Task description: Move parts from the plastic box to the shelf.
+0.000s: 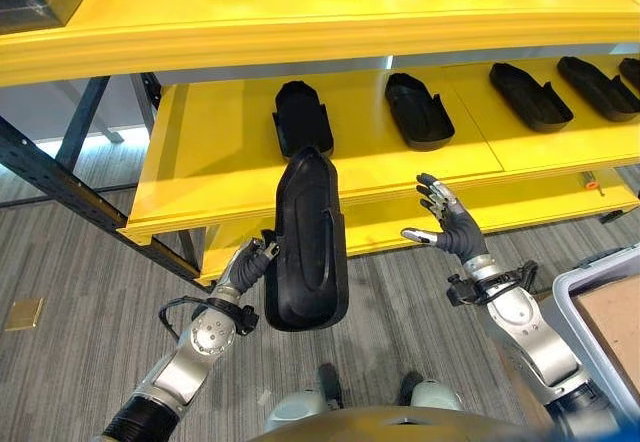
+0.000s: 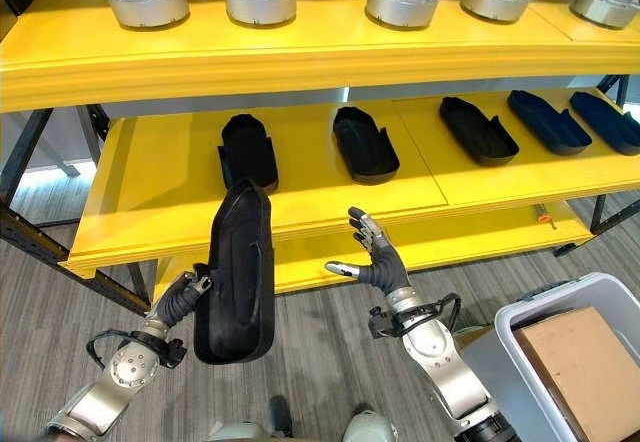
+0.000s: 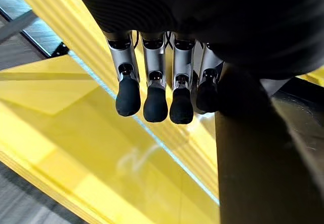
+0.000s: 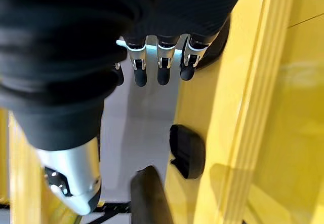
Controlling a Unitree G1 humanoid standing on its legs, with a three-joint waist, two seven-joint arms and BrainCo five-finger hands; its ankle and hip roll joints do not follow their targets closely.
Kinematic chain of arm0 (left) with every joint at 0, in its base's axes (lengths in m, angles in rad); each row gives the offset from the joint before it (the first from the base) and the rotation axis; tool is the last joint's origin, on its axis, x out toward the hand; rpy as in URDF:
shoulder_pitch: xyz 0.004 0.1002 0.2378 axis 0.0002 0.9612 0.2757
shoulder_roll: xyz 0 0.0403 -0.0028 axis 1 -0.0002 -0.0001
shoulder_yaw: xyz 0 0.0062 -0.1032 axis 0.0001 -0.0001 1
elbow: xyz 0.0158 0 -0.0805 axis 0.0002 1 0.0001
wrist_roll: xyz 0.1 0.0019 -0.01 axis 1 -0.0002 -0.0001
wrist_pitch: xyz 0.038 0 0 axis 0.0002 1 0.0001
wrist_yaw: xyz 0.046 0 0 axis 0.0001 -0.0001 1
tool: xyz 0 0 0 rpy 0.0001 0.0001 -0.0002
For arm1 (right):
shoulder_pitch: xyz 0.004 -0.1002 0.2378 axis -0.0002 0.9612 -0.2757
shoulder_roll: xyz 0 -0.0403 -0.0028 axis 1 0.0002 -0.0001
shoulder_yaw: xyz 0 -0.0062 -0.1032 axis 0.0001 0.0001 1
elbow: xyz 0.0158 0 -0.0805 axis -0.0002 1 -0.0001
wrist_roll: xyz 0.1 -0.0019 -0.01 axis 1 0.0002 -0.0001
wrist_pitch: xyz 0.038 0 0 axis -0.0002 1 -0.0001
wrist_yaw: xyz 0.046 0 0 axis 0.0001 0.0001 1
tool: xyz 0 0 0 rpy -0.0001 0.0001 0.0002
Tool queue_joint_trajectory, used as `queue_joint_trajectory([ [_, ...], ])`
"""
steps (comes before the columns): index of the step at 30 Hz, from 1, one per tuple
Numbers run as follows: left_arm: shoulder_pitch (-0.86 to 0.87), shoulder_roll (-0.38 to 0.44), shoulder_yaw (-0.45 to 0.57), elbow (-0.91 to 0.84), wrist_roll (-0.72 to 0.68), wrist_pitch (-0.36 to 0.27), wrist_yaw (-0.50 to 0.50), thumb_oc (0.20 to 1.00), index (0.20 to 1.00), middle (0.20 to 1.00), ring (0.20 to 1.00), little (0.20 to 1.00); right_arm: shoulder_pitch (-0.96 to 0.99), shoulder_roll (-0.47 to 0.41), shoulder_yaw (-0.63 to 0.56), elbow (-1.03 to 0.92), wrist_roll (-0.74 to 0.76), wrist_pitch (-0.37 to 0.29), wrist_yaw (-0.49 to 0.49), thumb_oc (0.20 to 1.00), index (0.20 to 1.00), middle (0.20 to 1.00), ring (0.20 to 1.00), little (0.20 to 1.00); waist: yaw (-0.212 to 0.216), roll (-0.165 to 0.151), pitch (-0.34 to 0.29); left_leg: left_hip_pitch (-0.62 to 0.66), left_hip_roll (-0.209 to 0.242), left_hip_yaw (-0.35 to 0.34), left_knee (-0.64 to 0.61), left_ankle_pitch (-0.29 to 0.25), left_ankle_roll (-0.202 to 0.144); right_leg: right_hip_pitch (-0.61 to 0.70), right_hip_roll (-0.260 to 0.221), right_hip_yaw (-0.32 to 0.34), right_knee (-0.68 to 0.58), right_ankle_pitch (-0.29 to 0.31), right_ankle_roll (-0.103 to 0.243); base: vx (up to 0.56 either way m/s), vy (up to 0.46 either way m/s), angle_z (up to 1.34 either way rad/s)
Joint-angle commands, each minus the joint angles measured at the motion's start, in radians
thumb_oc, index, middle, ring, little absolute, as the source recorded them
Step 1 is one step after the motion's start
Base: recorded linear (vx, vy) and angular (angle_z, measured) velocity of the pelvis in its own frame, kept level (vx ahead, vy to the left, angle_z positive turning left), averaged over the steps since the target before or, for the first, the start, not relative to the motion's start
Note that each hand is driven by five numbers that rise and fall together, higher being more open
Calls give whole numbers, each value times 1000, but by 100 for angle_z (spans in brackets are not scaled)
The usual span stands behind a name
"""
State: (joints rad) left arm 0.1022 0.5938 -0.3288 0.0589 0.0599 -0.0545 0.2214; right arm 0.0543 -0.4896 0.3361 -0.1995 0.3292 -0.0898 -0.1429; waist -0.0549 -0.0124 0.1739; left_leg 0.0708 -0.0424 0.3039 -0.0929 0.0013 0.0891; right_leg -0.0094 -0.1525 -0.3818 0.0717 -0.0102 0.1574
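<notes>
A long black shell part [image 1: 310, 242] stands upright in my left hand [image 1: 245, 267], whose fingers and thumb grip its lower left edge. It hangs over the floor, just in front of the middle yellow shelf [image 1: 220, 152]. In the left wrist view the fingers [image 3: 154, 102] lie beside the dark part [image 3: 263, 158]. My right hand [image 1: 450, 224] is open with fingers spread, a little to the right of the part and not touching it. Several matching black parts [image 2: 365, 142] lie in a row on the middle shelf. The grey plastic box [image 2: 560, 307] stands at the lower right.
A brown cardboard piece [image 2: 580, 357] lies in the box. Several round silver parts [image 2: 147, 0] sit on the top yellow shelf. A lower yellow shelf board [image 1: 540, 207] juts out under the middle one. Dark steel frame legs [image 1: 60, 182] stand at the left.
</notes>
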Motion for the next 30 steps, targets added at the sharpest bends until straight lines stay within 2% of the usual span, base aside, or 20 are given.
queue_joint_trajectory([
  [1,-78,-37,24,-69,-17,-43,-3,200,200,200,200,200,-43,-19,-33,2,15,-63,-20,1000,1000,1000,1000,1000,-36,-7,-2,51,43,108,6,-43,-92,7,9,64,-126,106,46,155,-99,33],
  [4,-79,-40,17,-70,-31,-50,-2,200,200,200,200,200,-32,-4,-48,2,7,-59,-24,1000,1000,1000,1000,1000,-61,-2,20,85,47,102,6,-74,-90,-86,-19,110,-125,195,86,184,-113,15],
  [5,-81,-41,13,-72,-35,-60,-4,200,200,200,200,200,-20,-4,-54,-7,6,-57,-25,1000,1000,1000,1000,1000,-72,-8,28,86,45,109,6,-65,-83,-120,-25,126,-105,219,78,150,-117,33],
  [7,-91,-44,0,-81,-34,-74,-13,200,200,200,200,200,16,-10,-79,-19,10,-64,-22,1000,1000,1000,1000,1000,-97,-8,29,91,37,74,6,-69,-70,-135,5,184,-87,196,73,199,-152,33],
  [8,-96,-45,-6,-88,-41,-65,-12,200,200,200,200,200,26,-11,-86,-20,8,-65,-19,1000,1000,1000,1000,1000,-102,-7,29,95,36,68,6,-71,-67,-141,8,191,-73,189,69,261,-179,73],
  [12,-97,-43,-9,-95,-57,-62,4,200,200,200,200,200,28,-16,-90,-4,-8,-79,-13,1000,1000,1000,1000,1000,-98,-6,21,110,34,69,6,-76,-67,-125,29,168,-48,147,50,203,-157,76],
  [14,-88,-48,-13,-98,-46,-55,17,200,200,200,200,200,7,-28,-72,16,-16,-72,-31,1000,1000,1000,1000,1000,-84,-2,6,110,39,74,53,-106,-63,-71,40,140,-31,85,12,384,-259,34],
  [19,-69,-50,10,-118,-43,-49,24,200,200,200,200,200,0,-39,-68,10,-15,-69,-38,1000,1000,1000,1000,1000,-71,-1,-6,102,41,88,114,-142,-60,-19,46,113,-36,48,-16,220,-175,17],
  [22,-60,-50,23,-124,-49,-33,42,200,200,200,200,200,-7,-41,-60,19,-9,-74,-36,1000,1000,1000,1000,1000,-64,11,-10,91,41,83,188,-193,-65,17,51,105,-39,16,-24,238,-199,-2],
  [23,-58,-51,27,-124,-50,-33,58,200,200,200,200,200,-2,-46,-63,19,-6,-79,-26,1000,1000,1000,1000,1000,-69,18,-10,63,54,104,279,-170,-90,41,59,91,-52,-2,-44,136,-160,-5],
  [25,-59,-48,29,-124,-55,-36,65,200,200,200,200,200,0,-51,-68,17,-6,-81,-21,1000,1000,1000,1000,1000,-74,18,-8,51,69,128,338,-138,-107,44,56,83,-59,-5,-55,76,-142,4],
  [26,-71,-48,26,-126,-65,-40,85,200,200,200,200,200,-3,-65,-74,16,-16,-87,-25,1000,1000,1000,1000,1000,-82,20,5,-10,128,160,492,-75,-161,58,61,72,-64,-25,-81,31,-133,0],
  [27,-74,-49,25,-127,-67,-40,89,200,200,200,200,200,-5,-67,-73,18,-19,-89,-28,1000,1000,1000,1000,1000,-82,21,9,-30,144,158,520,-64,-168,60,62,72,-62,-30,-87,31,-123,2],
  [28,-83,-54,26,-130,-67,-36,104,200,200,200,200,200,-14,-69,-70,27,-25,-92,-37,1000,1000,1000,1000,1000,-83,24,19,-69,180,153,553,-44,-178,59,62,76,-49,-42,-99,22,19,18],
  [30,-93,-62,33,-129,-80,-29,125,200,200,200,200,200,-25,-76,-67,31,-33,-87,-42,1000,1000,1000,1000,1000,-99,31,23,-53,237,174,487,-33,-171,50,50,80,-25,-55,-104,61,133,1],
])
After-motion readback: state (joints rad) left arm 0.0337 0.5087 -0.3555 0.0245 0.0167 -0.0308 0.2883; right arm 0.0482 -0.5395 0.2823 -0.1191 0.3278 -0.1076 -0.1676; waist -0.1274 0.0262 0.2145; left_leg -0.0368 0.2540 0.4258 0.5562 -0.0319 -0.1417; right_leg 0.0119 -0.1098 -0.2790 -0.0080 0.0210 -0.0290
